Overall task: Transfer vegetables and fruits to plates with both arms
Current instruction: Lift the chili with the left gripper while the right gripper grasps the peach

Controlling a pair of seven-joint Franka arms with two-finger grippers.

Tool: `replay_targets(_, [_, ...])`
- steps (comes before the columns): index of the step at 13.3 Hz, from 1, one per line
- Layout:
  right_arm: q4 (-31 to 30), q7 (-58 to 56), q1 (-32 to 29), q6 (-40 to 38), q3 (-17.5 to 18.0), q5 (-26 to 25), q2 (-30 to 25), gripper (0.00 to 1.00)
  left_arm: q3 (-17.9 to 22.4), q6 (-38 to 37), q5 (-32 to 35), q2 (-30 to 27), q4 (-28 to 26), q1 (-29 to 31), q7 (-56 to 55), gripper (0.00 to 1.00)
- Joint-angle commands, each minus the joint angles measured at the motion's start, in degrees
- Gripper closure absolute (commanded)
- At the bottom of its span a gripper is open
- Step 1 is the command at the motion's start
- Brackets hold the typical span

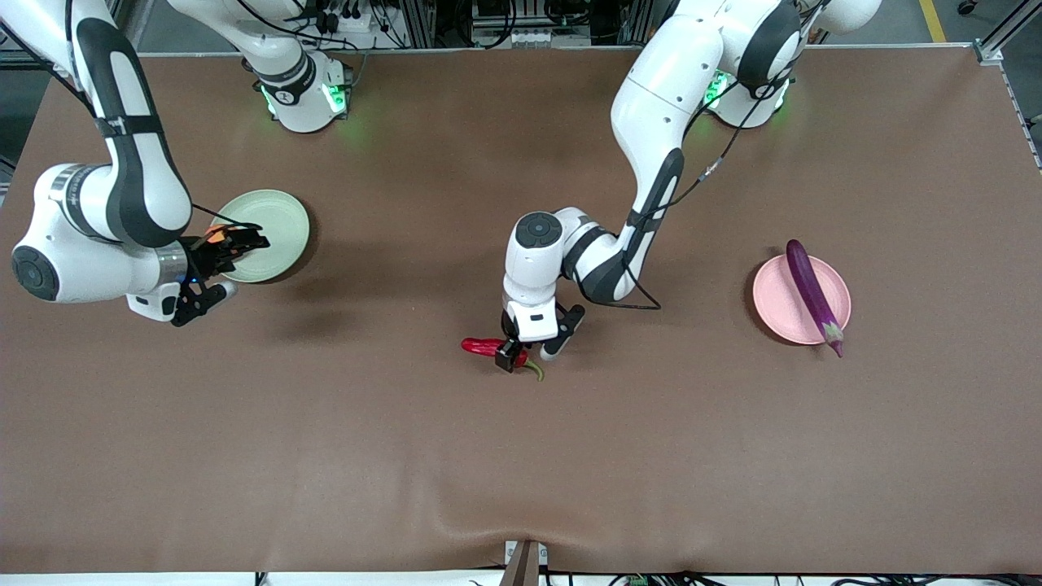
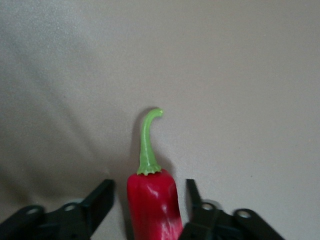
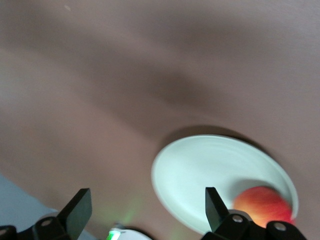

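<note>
While your left gripper (image 1: 511, 356) sits low over the red chili pepper (image 1: 485, 347) in the middle of the tabletop (image 1: 521, 456), its fingers (image 2: 95, 202) straddle the pepper's body just below the green stem (image 2: 147, 142). A narrow gap shows on each side, so they do not appear to be gripping it yet. Close evenly and squeeze gently; the glossy skin looks likely to slip if one finger lands first. Lift only once both touch.

Your right gripper (image 1: 236, 242) hangs over the pale green plate (image 1: 273, 224), its fingers (image 3: 80, 210) spread wide and holding nothing. A round yellow-pink peach (image 3: 262, 205) rests on that plate beside one fingertip.

The purple eggplant (image 1: 812, 293) already lies across the pale pink plate (image 1: 773, 297), well apart from both sets of fingers, and that plate looks the likely place for the pepper.
</note>
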Motion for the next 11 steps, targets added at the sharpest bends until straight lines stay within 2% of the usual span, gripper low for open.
replay_targets(1, [5.5,11.6,6.0,-4.2,-0.1,1.2,0.0,0.0,3.3,-0.5,0.4,-0.9,1.2,-1.2,-0.2,0.9])
replay_targets(3, [6.2,19.9,10.7,-4.2,-0.1,4.2,-0.2,0.0,4.7,-2.4,0.5,-4.6,1.2,-1.1,-0.1,0.91])
replay_targets(6, [6.5,29.8,15.7,-3.5,-0.1,5.0,-0.1,0.0,8.7,-4.7,0.8,-11.1,1.1,-1.0,0.0,0.91])
replay_targets(7, [6.2,34.1,17.2,-2.5,-0.2,7.3,0.2,0.0,10.5,-5.3,0.7,-13.5,1.1,-0.8,0.0,0.91])
replay_targets(9, [5.8,46.3,22.2,3.7,-0.2,9.3,1.0,0.0,15.8,-6.0,0.9,-18.0,0.5,-0.5,0.1,0.92])
replay_targets(11, [5.9,63.8,28.6,12.2,-0.2,13.2,3.4,0.0,19.2,-13.4,0.9,-22.4,0.0,1.7,4.5,0.92])
